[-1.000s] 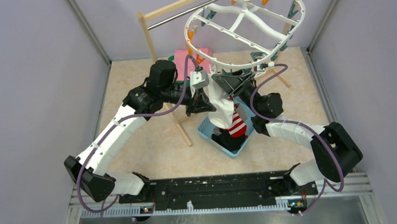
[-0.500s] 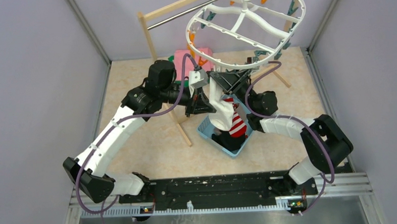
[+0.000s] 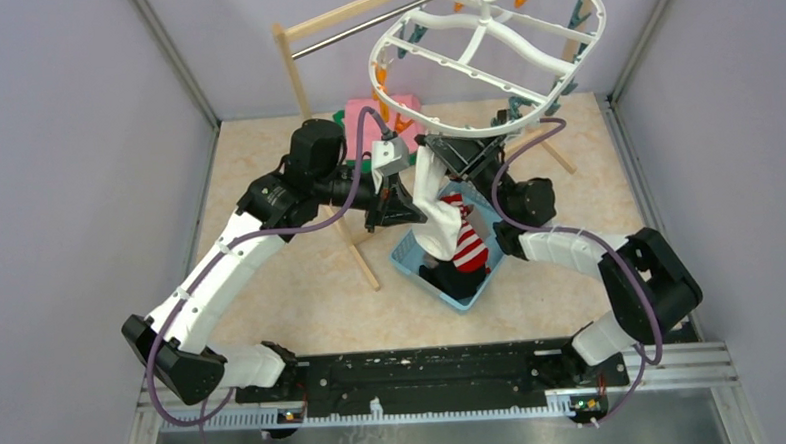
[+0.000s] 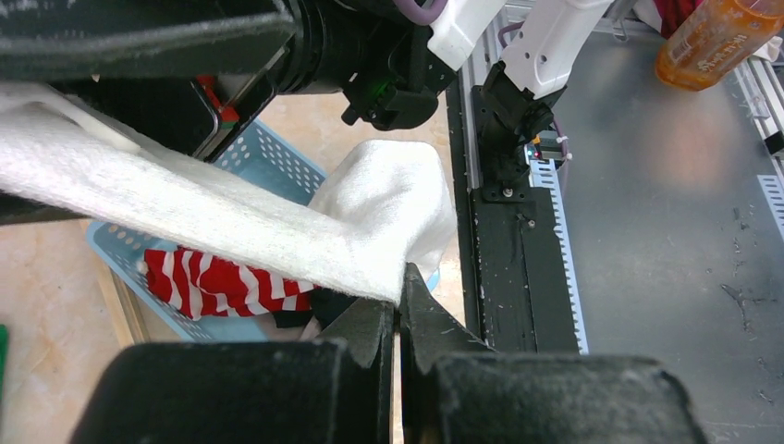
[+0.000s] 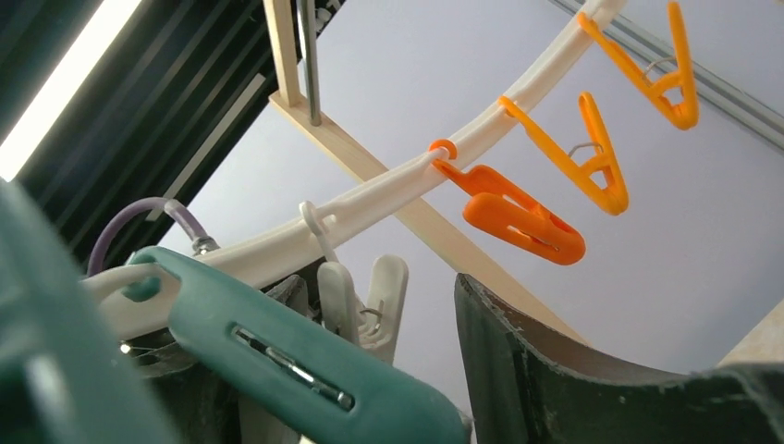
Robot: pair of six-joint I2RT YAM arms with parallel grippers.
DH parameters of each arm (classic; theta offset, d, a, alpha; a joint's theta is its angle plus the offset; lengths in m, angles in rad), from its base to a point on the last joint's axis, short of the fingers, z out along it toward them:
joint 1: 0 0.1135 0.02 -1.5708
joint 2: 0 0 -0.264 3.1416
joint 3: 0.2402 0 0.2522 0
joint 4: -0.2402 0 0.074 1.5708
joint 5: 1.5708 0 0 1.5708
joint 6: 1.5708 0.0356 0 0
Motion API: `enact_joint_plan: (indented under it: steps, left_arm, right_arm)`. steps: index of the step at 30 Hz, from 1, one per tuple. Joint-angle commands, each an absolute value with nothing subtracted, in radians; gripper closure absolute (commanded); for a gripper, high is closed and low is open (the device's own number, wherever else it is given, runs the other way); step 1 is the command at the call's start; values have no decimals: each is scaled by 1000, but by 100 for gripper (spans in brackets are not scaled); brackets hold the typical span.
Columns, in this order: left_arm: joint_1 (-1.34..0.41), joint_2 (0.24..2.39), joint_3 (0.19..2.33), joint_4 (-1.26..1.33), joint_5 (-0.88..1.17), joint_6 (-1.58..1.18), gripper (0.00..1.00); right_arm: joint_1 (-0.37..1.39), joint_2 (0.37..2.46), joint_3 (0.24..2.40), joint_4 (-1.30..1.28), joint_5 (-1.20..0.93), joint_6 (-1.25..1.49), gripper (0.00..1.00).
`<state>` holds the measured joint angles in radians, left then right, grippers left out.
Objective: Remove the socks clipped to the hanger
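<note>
The white oval hanger (image 3: 487,53) hangs at the back with teal and orange clips. A white sock (image 3: 434,192) hangs from its near rim on a white clip (image 5: 365,301). My left gripper (image 3: 410,209) is shut on the sock's lower edge (image 4: 277,231), jaws together at the tips (image 4: 398,310). My right gripper (image 3: 461,154) is open just under the rim (image 5: 388,194), fingers on either side of the white clip, and a teal clip (image 5: 305,361) crosses in front. A red-and-white striped sock (image 3: 467,245) and black socks (image 3: 448,280) lie in the blue basket (image 3: 406,256).
A wooden rack with a metal bar (image 3: 361,28) holds the hanger, one leg (image 3: 363,258) left of the basket. A pink cloth (image 3: 359,113) lies behind my left arm. Orange clips (image 5: 518,213) hang along the rim. An orange bottle (image 4: 716,37) stands off the table.
My right gripper has stayed at the hanger's near rim, closing in on the white clip. The hanger has swung slightly. My left gripper has kept its hold on the white sock.
</note>
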<state>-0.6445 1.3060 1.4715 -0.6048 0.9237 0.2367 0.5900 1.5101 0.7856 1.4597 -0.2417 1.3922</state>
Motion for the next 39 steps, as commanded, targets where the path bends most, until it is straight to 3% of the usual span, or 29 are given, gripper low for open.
enact_joint_plan:
  steps: [1, 14, 34, 37, 39]
  left_arm:
    - [-651, 1275, 1489, -574, 921, 242, 100]
    - [-649, 1272, 1480, -564, 902, 229, 100]
    - [-648, 1256, 1459, -591, 873, 207, 100]
    - [-648, 1259, 1455, -590, 873, 206, 100]
    - [-648, 1262, 1454, -589, 873, 206, 100]
  right_arm:
    - [562, 1441, 790, 1721, -257, 1415, 40]
    - [550, 1434, 770, 1721, -267, 1448, 46]
    - [538, 1416, 766, 1720, -245, 1447, 73]
    - [537, 1412, 762, 1720, -243, 1444, 81]
    - [535, 1410, 762, 1721, -244, 1440, 97]
